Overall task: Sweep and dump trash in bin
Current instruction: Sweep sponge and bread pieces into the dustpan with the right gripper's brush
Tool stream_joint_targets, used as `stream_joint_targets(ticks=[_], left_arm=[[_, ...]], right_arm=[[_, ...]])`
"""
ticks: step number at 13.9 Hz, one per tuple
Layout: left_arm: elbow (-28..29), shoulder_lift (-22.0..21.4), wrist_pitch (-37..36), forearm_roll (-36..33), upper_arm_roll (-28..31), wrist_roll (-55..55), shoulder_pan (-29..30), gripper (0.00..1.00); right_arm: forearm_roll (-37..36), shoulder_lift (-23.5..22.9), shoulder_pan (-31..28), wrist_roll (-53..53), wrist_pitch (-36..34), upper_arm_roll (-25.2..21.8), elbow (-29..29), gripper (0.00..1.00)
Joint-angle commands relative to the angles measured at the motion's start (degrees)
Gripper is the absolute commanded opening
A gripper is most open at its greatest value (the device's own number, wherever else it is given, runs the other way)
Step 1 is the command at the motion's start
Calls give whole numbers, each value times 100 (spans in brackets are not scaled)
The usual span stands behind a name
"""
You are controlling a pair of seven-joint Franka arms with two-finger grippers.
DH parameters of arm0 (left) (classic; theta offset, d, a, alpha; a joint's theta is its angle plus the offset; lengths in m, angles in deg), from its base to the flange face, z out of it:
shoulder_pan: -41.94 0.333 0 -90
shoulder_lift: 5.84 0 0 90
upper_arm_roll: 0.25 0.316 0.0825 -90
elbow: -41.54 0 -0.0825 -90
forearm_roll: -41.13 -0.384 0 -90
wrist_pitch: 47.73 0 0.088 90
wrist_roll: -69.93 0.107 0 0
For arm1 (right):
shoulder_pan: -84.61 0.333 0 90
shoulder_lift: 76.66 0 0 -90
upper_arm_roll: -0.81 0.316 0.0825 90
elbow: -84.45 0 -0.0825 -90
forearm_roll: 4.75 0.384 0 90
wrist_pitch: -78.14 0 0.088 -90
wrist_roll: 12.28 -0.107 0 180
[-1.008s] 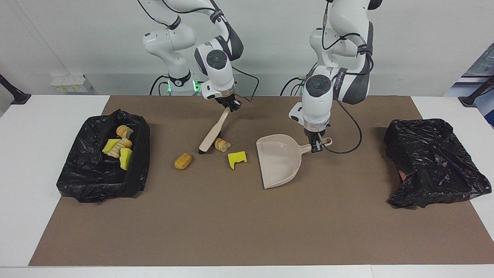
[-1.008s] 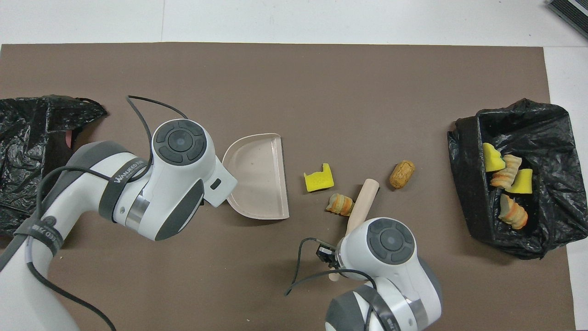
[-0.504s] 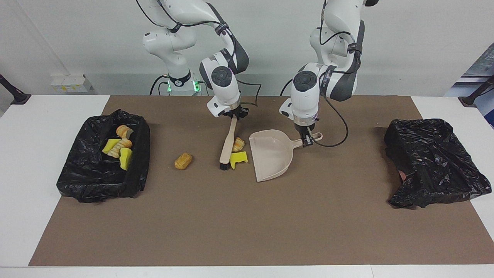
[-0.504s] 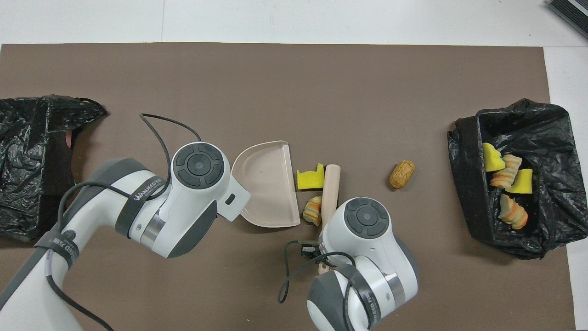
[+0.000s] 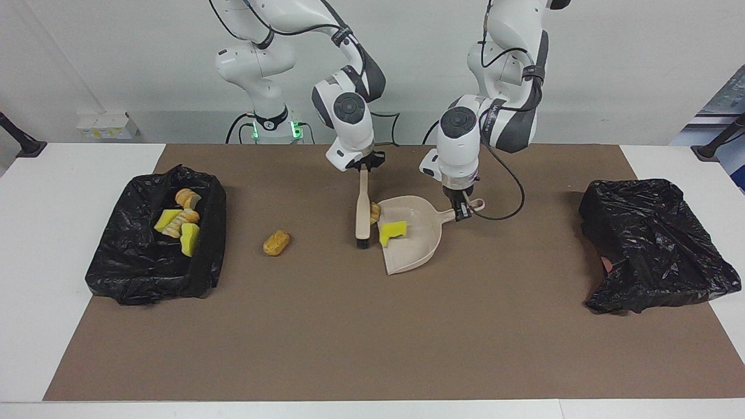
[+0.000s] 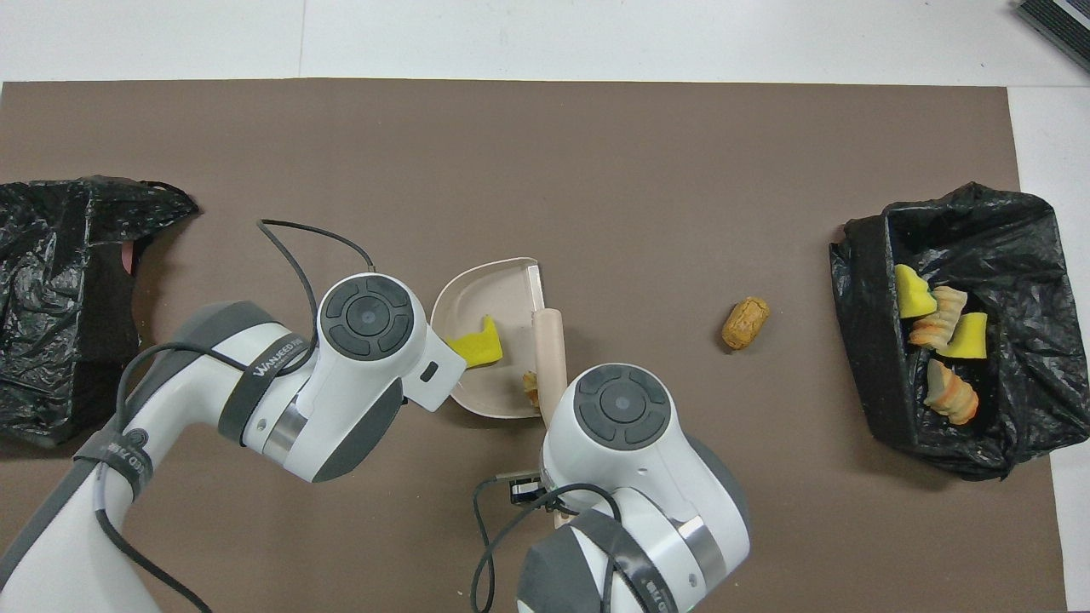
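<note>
2 scraps (image 5: 393, 231) lie in the dustpan (image 5: 416, 256), brush (image 5: 362, 209) beside its mouth, 1 bread piece (image 5: 276, 242) toward the bin (image 5: 134, 273)

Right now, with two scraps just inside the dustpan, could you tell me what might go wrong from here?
1. The bread piece sits right at the dustpan lip against the brush; it may roll back out when the right gripper pulls the brush away.
2. The left gripper holds only the handle end, so a tilt during lifting could spill the yellow sponge chunk.
3. One bread piece lies unswept on the mat, nearer the filled bin bag, and could be missed.
</note>
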Motion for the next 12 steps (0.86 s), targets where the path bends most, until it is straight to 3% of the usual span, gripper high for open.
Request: stream_joint_targets(ticks=[1,5,12], left_arm=[[166,-122,263,136,37,-185,-25,0],[139,-51,561,269,37,-202,-8,0],[122,-7,834,911,46,-193,1,0]], right_arm=[[35,-49,-346,263,-246,5,287,0],[-1097,-111,-601,237,-606,-4,473,0],[-2610,-50,-1778,-554,-1459,-4,201,0]])
